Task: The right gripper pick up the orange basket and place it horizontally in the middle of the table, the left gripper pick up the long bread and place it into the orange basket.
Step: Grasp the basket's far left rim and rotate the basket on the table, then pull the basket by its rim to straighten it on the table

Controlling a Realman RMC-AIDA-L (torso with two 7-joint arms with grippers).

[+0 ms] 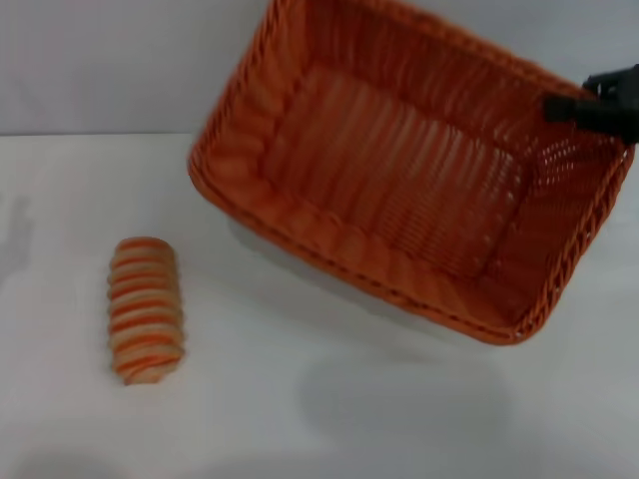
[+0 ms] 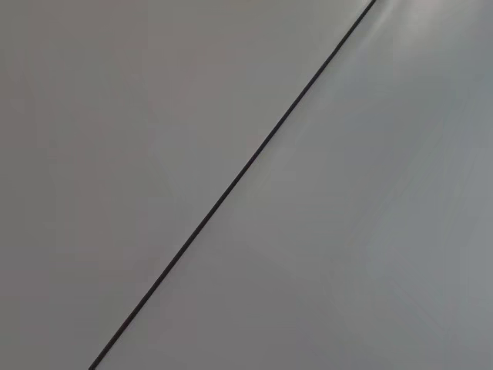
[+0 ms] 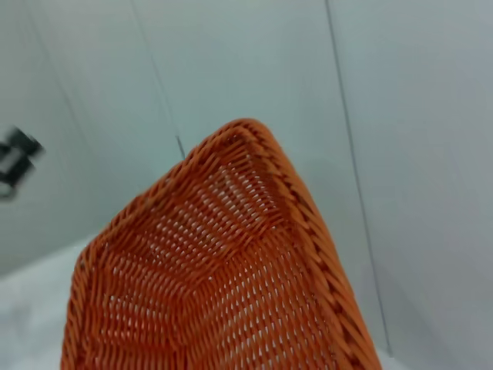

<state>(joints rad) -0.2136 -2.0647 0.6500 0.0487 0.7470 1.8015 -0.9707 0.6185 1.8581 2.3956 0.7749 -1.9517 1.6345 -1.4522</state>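
The woven, openwork orange basket [image 1: 399,170] is held tilted off the white bench [image 1: 300,419] by the right pincer [image 1: 569,108] pinching its 2 o'clock rim; the ridged long bread [image 1: 146,309] lies at 8 o'clock

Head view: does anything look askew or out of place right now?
The large orange woven basket is tilted and skewed, seemingly lifted off the white table, with the right gripper at its rim. The striped bread roll lies undisturbed.
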